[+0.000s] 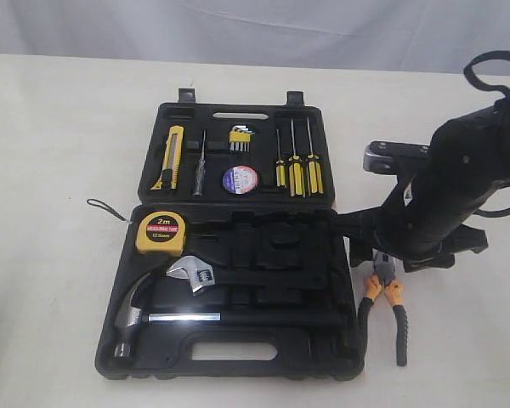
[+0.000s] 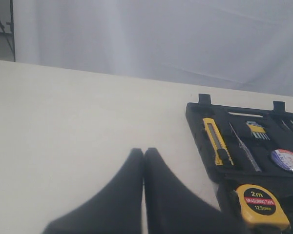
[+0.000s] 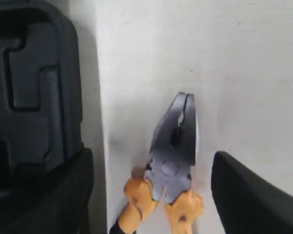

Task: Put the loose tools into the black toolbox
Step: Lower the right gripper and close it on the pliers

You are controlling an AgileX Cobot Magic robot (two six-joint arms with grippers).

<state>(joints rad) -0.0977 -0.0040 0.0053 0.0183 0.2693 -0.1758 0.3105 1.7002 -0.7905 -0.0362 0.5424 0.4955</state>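
Note:
The black toolbox (image 1: 340, 361) lies open on the table. Its lid half holds the yellow-black utility knife (image 1: 172, 156) and the dark tape roll (image 1: 240, 179). The yellow tape measure (image 1: 158, 229) marked 2m sits in the near half. The orange-black pliers (image 1: 384, 304) lie on the table just right of the box. My right gripper (image 3: 153, 161) is open, its fingers above the pliers (image 3: 176, 146) at the hinge, not touching them. My left gripper (image 2: 143, 152) is shut on nothing, over bare table left of the toolbox (image 2: 198, 114).
A steel hammer (image 1: 144, 319) and an adjustable wrench (image 1: 191, 274) rest in the near half. Yellow-handled screwdrivers (image 1: 295, 172) and hex keys (image 1: 240, 136) sit in the lid. My right arm (image 1: 450, 187) hangs over the table right of the box. A white curtain backs the table.

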